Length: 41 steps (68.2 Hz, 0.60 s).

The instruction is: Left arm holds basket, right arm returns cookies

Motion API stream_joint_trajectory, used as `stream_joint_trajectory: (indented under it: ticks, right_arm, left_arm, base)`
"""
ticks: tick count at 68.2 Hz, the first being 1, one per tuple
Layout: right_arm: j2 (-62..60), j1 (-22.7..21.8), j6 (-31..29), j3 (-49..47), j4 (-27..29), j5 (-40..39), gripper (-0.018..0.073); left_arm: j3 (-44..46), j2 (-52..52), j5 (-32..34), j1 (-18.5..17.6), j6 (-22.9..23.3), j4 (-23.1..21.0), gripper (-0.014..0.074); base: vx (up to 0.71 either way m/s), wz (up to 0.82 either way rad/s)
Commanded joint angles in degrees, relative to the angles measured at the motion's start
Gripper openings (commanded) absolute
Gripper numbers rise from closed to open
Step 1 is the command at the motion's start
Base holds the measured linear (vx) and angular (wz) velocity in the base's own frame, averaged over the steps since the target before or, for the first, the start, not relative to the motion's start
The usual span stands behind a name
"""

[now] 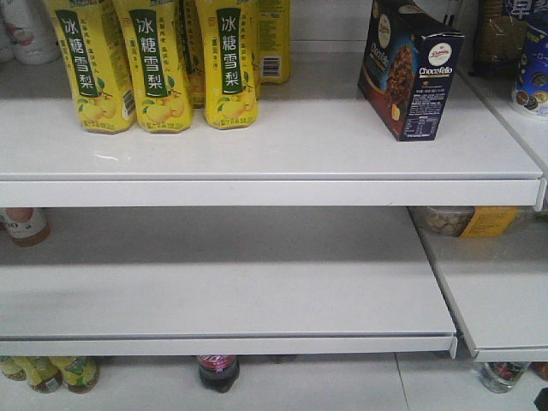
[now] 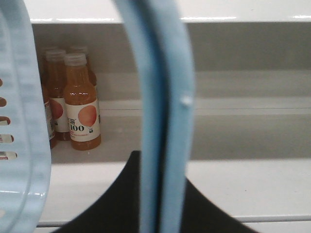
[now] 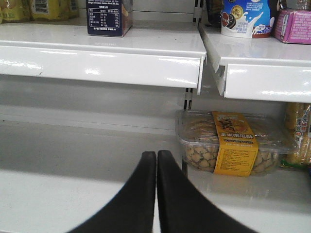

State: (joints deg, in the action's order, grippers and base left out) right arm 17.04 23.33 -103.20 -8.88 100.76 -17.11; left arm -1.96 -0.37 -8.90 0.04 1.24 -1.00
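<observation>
The navy Danisa Chocofello cookies box stands upright on the upper white shelf, at its right end. Its lower front also shows in the right wrist view at the top left. My right gripper is shut and empty, low in front of the middle shelf, well below the box. My left gripper is shut on the light blue handle of the basket, which runs up between its black fingers. The basket's slotted wall fills the left edge of the left wrist view. Neither arm shows in the front view.
Yellow pear-drink bottles stand at the upper shelf's left. Orange juice bottles sit on a lower shelf. A clear cookie tub with a yellow label lies right of my right gripper. A neighbouring shelf carries a cup and a pink pack.
</observation>
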Motion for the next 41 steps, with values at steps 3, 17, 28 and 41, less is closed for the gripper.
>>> stream_joint_trajectory:
  ticks: [3, 17, 28, 41]
  right_arm:
    - [0.4, -0.3, -0.2, -1.6, 1.2, 1.4, -0.0008]
    - [0.4, -0.3, -0.2, -1.6, 1.2, 1.4, -0.0008]
    - [0.4, -0.3, -0.2, -1.6, 1.2, 1.4, -0.0008]
    - [0.4, -0.3, -0.2, -1.6, 1.2, 1.4, -0.0008]
  left_arm:
    - [-0.7, -1.3, 5.4, -0.6, 0.1, 1.0, -0.0006]
    - [-0.7, -1.3, 5.6, -1.3, 0.1, 1.0, -0.0006]
    - [-0.5, -1.3, 5.5, -1.3, 0.0, 1.0, -0.0006]
    - [-0.5, -1.2, 5.7, -1.3, 0.0, 1.0, -0.0006]
  base:
    - [0.00, 0.00]
    - [0.00, 0.00]
    - [0.00, 0.00]
    - [0.00, 0.00]
